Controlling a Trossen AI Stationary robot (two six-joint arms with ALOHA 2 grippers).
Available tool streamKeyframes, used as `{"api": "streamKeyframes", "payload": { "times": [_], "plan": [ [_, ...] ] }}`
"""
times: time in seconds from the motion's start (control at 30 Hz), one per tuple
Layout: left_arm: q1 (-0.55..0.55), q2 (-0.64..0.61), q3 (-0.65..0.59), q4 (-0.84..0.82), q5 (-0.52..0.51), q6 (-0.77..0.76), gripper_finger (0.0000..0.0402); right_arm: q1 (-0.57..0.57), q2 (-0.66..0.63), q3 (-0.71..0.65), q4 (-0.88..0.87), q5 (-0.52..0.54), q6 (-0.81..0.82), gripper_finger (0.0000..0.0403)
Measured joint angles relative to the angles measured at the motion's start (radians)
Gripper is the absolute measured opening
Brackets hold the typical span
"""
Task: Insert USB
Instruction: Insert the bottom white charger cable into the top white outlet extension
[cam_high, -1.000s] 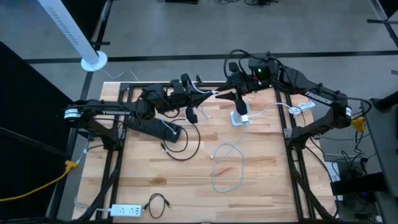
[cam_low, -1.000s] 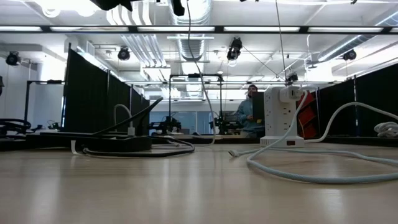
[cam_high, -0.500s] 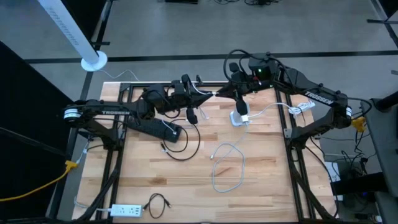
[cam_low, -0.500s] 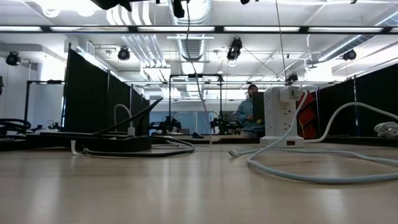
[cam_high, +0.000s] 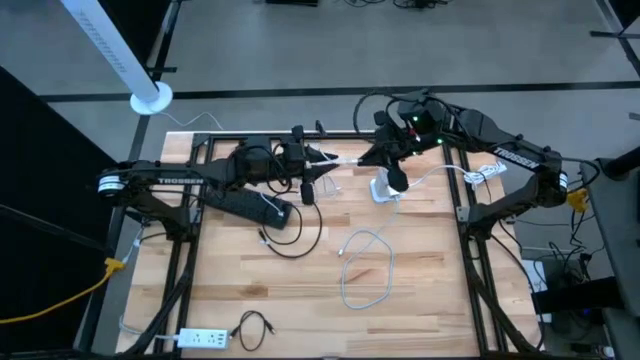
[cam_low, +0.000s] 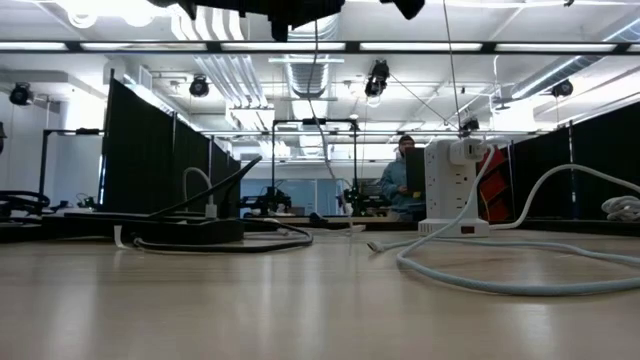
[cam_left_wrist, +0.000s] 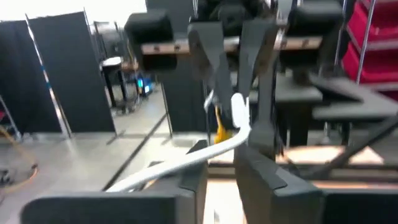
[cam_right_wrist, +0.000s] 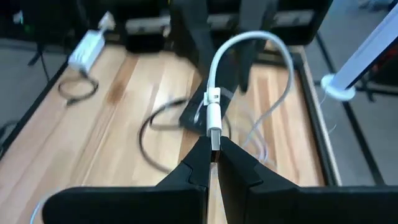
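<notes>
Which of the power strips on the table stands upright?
The white tower power strip under the right gripper stands upright. The black strip and the small white strip at the near edge lie flat on the table.

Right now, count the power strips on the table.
3: a black strip at the left rear, a white tower at the rear centre, and a small white strip at the front left edge.

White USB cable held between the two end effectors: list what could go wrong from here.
1. The right end effector pinches only the tip of the USB plug, so it could twist or slip out.
2. The white cable runs over one of the left end effector's fingers; pulling apart could yank the plug.
3. Loose cables on the table might snag near the white power strip.
</notes>
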Motion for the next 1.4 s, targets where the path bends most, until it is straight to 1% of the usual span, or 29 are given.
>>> {"api": "streamKeyframes", "payload": {
  "times": [0.07,0.13,0.17,0.23,0.37,0.4,0.43,0.53,0.67,0.77,0.87,1.07,1.4],
  "plan": [
    [0.000,-0.012,0.000,-0.045,0.012,0.002,0.0085,0.000,0.000,0.000,-0.047,0.007,-0.018,0.0003],
    [0.001,-0.030,0.003,-0.104,0.044,0.002,0.0101,0.000,0.000,0.000,-0.088,0.038,-0.031,0.0003],
    [0.001,-0.037,0.014,-0.162,0.054,0.003,0.0108,0.000,0.000,0.000,-0.108,0.060,-0.038,0.0003],
    [0.001,-0.049,0.052,-0.313,0.061,0.003,0.0122,0.000,0.000,0.000,-0.146,0.104,-0.052,0.0003],
    [0.000,-0.052,0.169,-0.724,0.062,0.038,0.0141,0.000,-0.001,0.000,-0.203,0.167,-0.079,0.0003],
    [0.000,-0.049,0.199,-0.795,0.062,0.054,0.0145,0.000,-0.001,0.000,-0.213,0.173,-0.082,0.0003],
    [0.000,-0.045,0.224,-0.823,0.061,0.062,0.0148,0.000,0.000,0.000,-0.214,0.174,-0.086,0.0003],
    [0.000,-0.040,0.263,-0.739,0.056,0.074,0.0154,0.000,0.008,0.000,-0.203,0.175,-0.089,0.0003],
    [-0.002,-0.021,0.251,-0.477,0.053,0.132,0.0153,0.000,0.016,0.000,-0.170,0.172,-0.089,0.0003],
    [-0.003,0.016,0.232,-0.360,0.053,0.161,0.0145,0.000,0.015,0.000,-0.119,0.121,-0.063,0.0003],
    [-0.001,0.064,0.228,-0.326,0.052,0.163,0.0137,0.000,0.015,0.000,-0.112,0.109,-0.048,0.0003],
    [-0.003,0.153,0.231,-0.198,0.060,0.150,0.0120,0.003,0.020,0.000,-0.118,0.096,-0.046,0.0003],
    [-0.002,0.215,0.234,-0.140,0.056,0.107,0.0096,0.003,0.022,0.000,-0.124,0.096,-0.052,0.0003]
  ]
}}
